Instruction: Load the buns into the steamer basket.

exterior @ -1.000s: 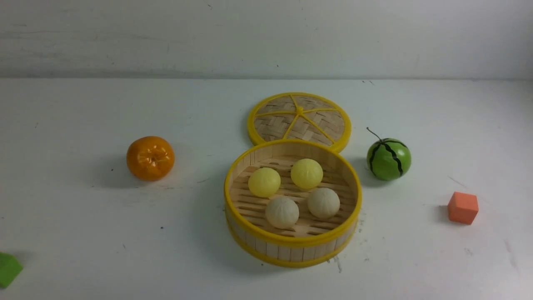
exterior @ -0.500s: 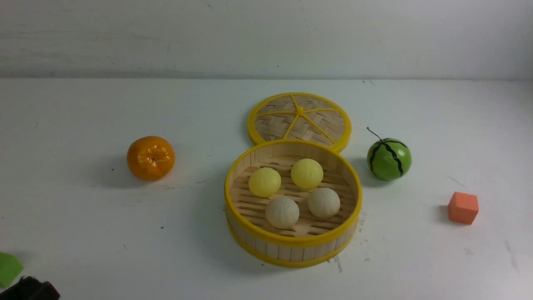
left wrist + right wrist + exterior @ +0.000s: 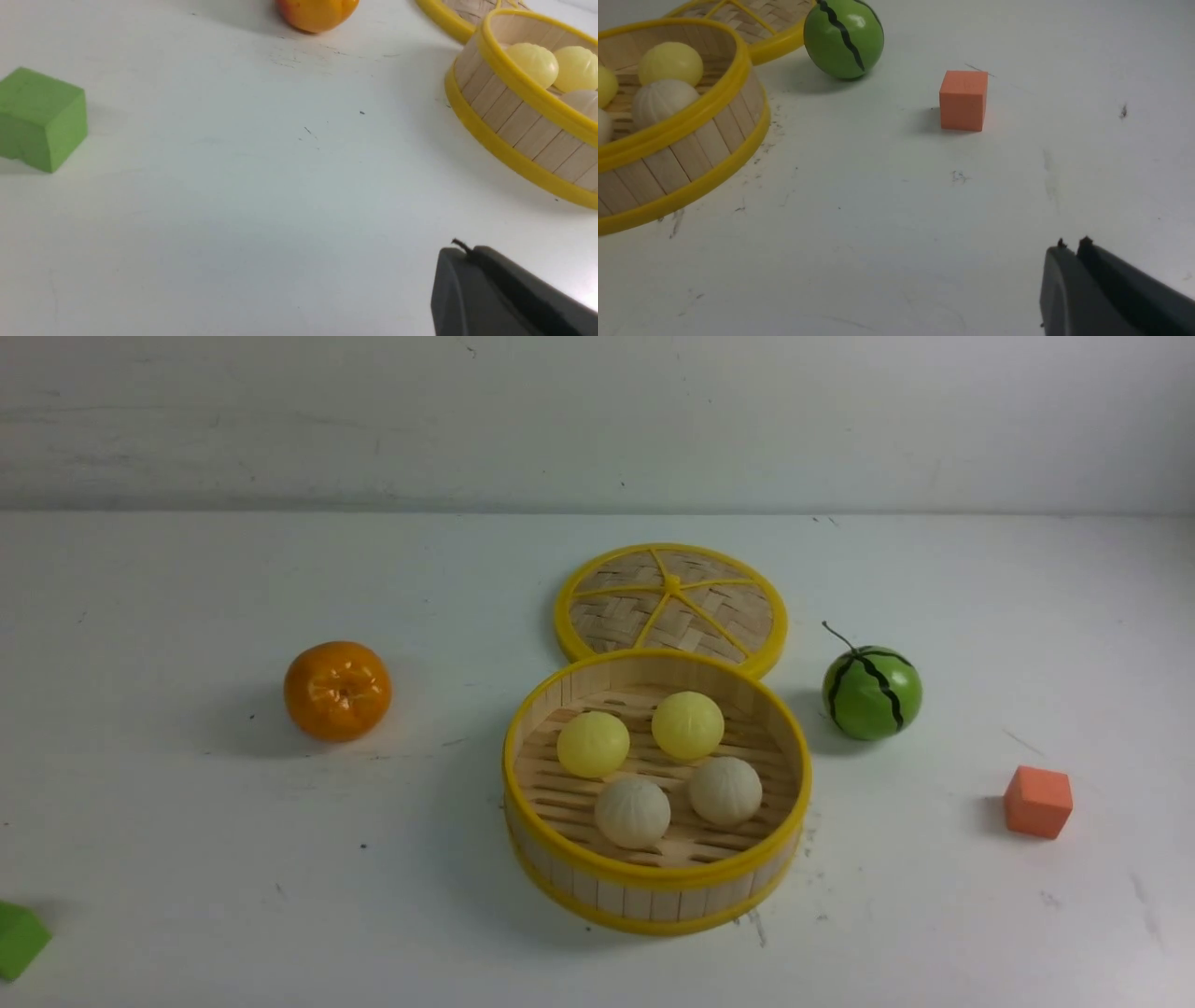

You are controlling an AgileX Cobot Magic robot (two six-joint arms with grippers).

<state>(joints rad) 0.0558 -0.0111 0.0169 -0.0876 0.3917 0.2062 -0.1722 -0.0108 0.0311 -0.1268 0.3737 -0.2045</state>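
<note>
Right now all four buns are sitting inside the steamer basket [image 3: 656, 887], which is standing near the middle of the white surface [image 3: 187, 859]. The two pale yellow buns [image 3: 593, 744] [image 3: 688, 725] are lying toward the far side of the slotted floor, the two cream-white pleated buns [image 3: 633, 811] [image 3: 725, 791] toward the near side; the four are clustering close together, and contact between them is hard to judge. The woven lid [image 3: 672, 607] is lying flat just beyond the basket, its near edge hidden behind the basket's far rim. The orange [image 3: 337, 690] is resting well to the left of the basket, the watermelon ball [image 3: 871, 692] just to its right. The orange cube [image 3: 1038, 801] is sitting nearer and further right; the green block [image 3: 19, 939] is poking in at the near left corner.

Neither arm is showing in the front view. In the left wrist view the left gripper [image 3: 460, 249] is hovering over bare surface with its jaws pressed together, holding nothing. In the right wrist view the right gripper [image 3: 1071, 247] is likewise over bare surface, its two tips sitting almost together with only a thin slit between them, nothing pinched.
</note>
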